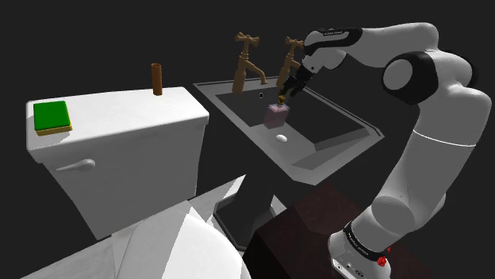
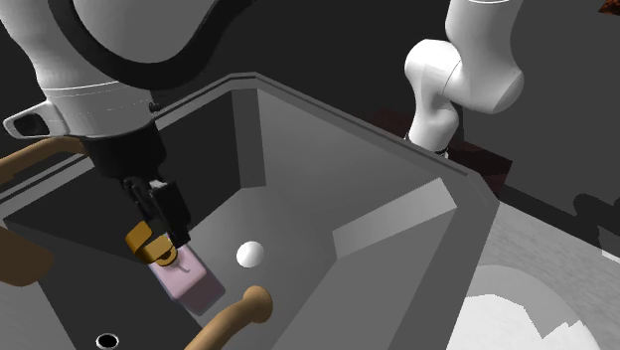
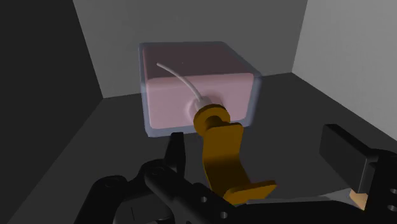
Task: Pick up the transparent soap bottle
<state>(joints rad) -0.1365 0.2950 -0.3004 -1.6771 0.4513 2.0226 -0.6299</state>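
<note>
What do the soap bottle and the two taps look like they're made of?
Soap bottle: clear plastic or glass; pink liquid and a tube show through its walls. Pump: opaque orange-brown, material unclear. Taps: brownish, possibly brass, judging by colour alone.

Noted: soap bottle has a clear, smooth shell with pink fill showing through; pump head amber, smooth, faint gloss. The sink is matt grey, even. The taps look like brass-toned metal, soft sheen. The claw is matt black; arm white, smooth, glossy.
</note>
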